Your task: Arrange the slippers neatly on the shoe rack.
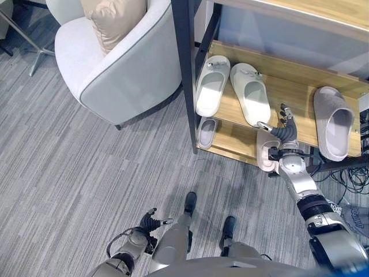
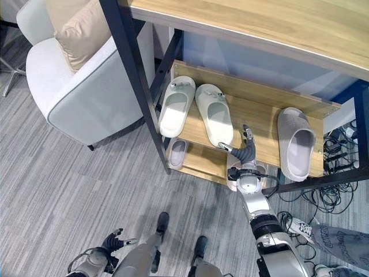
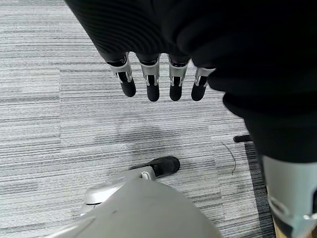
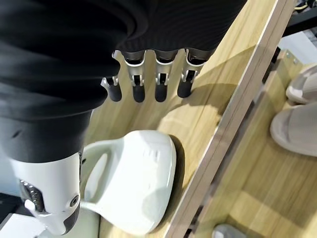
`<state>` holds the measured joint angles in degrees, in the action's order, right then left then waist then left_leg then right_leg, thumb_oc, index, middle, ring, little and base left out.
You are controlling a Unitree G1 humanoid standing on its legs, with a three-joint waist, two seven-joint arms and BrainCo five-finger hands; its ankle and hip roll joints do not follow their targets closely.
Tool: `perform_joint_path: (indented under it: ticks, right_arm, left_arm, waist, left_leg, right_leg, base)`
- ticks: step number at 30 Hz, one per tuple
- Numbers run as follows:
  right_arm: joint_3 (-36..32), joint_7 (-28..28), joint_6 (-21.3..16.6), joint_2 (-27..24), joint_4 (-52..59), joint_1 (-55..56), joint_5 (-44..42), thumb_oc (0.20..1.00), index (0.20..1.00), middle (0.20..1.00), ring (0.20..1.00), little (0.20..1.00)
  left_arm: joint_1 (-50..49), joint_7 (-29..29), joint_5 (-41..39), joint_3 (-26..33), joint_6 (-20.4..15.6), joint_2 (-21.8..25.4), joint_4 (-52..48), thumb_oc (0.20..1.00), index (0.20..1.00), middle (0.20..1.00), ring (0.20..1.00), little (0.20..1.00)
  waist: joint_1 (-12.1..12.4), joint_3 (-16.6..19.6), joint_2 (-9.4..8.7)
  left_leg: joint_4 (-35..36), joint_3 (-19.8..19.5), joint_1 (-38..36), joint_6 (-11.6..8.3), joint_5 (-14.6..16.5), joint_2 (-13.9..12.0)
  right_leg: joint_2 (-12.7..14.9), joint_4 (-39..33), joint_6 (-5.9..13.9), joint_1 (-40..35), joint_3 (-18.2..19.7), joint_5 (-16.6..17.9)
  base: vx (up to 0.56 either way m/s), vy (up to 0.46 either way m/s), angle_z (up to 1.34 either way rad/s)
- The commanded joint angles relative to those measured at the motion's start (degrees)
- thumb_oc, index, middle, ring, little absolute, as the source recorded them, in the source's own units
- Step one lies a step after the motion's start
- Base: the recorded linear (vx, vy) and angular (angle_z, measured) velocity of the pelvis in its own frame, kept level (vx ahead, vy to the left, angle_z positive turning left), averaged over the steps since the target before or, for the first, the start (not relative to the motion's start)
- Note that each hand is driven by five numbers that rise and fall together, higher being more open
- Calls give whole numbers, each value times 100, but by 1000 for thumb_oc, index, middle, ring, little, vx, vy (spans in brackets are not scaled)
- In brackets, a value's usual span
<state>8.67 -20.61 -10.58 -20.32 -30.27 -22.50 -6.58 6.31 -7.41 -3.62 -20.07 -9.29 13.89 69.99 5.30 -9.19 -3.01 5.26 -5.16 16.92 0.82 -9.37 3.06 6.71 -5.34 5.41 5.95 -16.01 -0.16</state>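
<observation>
Three slippers: lie on the upper wooden shelf (image 1: 288,95) of the shoe rack (image 1: 185,69).
White pair (image 1: 233,89): two white slippers side by side at the shelf's left end, next to the dark upright post, toes toward the back of the rack.
Grey slipper (image 1: 334,124): alone at the shelf's right end, well apart from the white pair, its heel overhanging the front edge.
Lower shelf (image 1: 233,141): carries a small grey slipper (image 1: 206,133) below the white pair and a pale slipper (image 1: 266,151) partly hidden behind the right hand.
Right hand (image 1: 284,131): raised at the front edge of the upper shelf, between the white pair and the grey slipper; fingers (image 4: 148,84) straight and spread over bare wood, thumb held apart, nothing grasped; the toe of a white slipper lies just beside it in the right wrist view.
Left hand (image 1: 151,221): low beside the robot over the grey carpet (image 1: 69,173); fingers (image 3: 161,82) hanging relaxed and straight, holding nothing.
Surroundings: a white armchair (image 1: 115,63) with a beige cushion (image 1: 115,20) stands left of the rack.
</observation>
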Motion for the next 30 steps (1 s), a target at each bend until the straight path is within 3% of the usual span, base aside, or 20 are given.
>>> perform_joint_path:
  ticks: [1, 5, 17, 30]
  right_arm:
    - [233, 290, -208, -43, 368, 41, -151, 1000, 1000, 1000, 1000, 1000]
    - [273, 499, -317, 29, 591, 112, -525, 1000, 1000, 1000, 1000, 1000]
    - [503, 835, -284, -37, 1351, 479, -116, 1000, 1000, 1000, 1000, 1000]
    - [925, 1030, -267, 179, 1413, 201, -150, 1000, 1000, 1000, 1000, 1000]
  left_arm:
    - [170, 35, 147, 173, -49, -121, 485, 1000, 1000, 1000, 1000, 1000]
    - [182, 56, 149, 186, -51, -107, 495, 1000, 1000, 1000, 1000, 1000]
    - [228, 55, 203, 312, -56, -101, 458, 1000, 1000, 1000, 1000, 1000]
    - [264, 22, 245, 292, -57, -90, 463, 1000, 1000, 1000, 1000, 1000]
  waist:
    - [-18, -62, -60]
    - [-35, -101, -73]
    - [-100, -99, -96]
    - [-30, -138, -109]
  left_leg:
    - [-26, -272, -134, -342, 729, -77]
    - [-26, -256, -128, -349, 720, -83]
    - [-26, -210, -170, -331, 737, -82]
    - [-26, -205, -143, -326, 715, -86]
  right_leg:
    - [621, 58, 468, -5, -22, 244]
    - [616, 66, 471, 16, 10, 261]
    - [643, 120, 471, 27, 36, 256]
    - [654, 137, 466, 61, 35, 274]
  base:
    - [0, 0, 0]
    - [-4, 5, -2]
    - [0, 0, 0]
    - [0, 3, -1]
